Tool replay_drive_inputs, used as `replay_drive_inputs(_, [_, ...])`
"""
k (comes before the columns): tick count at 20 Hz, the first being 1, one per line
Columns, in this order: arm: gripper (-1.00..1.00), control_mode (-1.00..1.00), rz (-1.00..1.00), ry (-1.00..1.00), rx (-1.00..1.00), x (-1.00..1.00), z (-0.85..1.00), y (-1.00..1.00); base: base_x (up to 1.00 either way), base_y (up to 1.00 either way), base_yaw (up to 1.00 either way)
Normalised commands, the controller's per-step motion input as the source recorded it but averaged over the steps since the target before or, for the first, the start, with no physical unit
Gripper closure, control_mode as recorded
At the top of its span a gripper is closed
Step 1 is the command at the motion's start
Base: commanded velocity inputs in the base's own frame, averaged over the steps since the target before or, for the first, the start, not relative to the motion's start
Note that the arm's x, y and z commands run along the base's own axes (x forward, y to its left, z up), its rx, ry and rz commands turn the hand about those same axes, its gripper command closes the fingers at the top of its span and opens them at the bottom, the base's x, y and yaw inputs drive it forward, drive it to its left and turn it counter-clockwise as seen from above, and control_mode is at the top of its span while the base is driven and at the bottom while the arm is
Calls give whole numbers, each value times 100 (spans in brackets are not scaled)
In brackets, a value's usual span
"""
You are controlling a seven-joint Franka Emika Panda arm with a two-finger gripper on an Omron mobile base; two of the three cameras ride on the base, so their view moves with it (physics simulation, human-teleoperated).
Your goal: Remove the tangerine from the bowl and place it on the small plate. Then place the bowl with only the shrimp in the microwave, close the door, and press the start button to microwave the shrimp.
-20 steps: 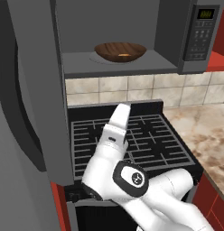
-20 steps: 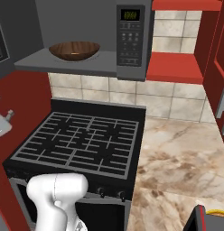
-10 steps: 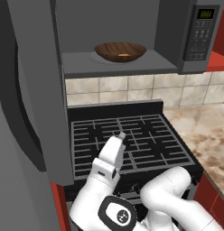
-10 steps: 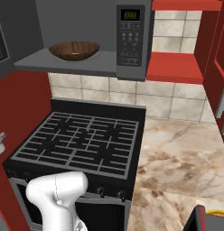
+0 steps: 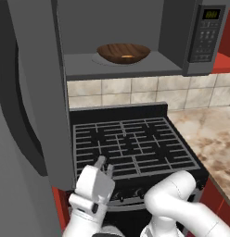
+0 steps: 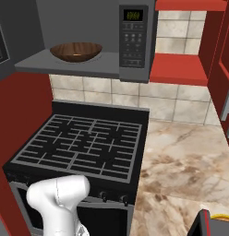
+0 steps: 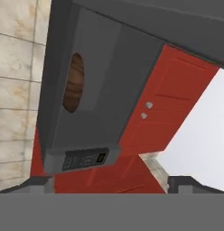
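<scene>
The microwave [image 5: 135, 28] stands open above the stove, and its door [image 5: 24, 115] is swung wide to the left. Inside sits the wooden bowl [image 5: 123, 53] with a small orange shrimp [image 5: 127, 57] in it; the bowl [image 6: 76, 51] is upright on the microwave floor. The keypad panel [image 5: 203, 39] is on the right side. My gripper [image 5: 105, 165] hangs low at the stove's front left, well below the bowl, open and holding nothing. From the hand view the gripper [image 7: 111, 185] looks up at the bowl [image 7: 73, 83]. The tangerine and the small plate are out of view.
A black gas stove [image 6: 84, 143] with grates lies under the microwave. A marble counter [image 6: 181, 175] runs to its right. Red cabinets [image 6: 178, 69] flank the microwave. A dark object with a yellow part [image 6: 213, 223] sits at the near right corner.
The arm has folded down. The gripper has dropped from over the stove grates to its front left edge. The bowl and door have not moved.
</scene>
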Motion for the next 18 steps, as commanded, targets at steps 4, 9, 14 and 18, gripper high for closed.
replay_drive_inputs(4, [-100, -100, -5, 4, -15, -15, -5, 95, 0, 0, 0])
replay_drive_inputs(9, [-100, -100, -4, 7, -12, -1, -29, 89, 0, 0, 0])
replay_drive_inputs(14, [-100, -100, -5, 3, -3, -12, 22, 58, 0, 0, 0])
replay_drive_inputs(18, [-100, -100, -13, 2, 0, -9, 65, 44, 0, 0, 0])
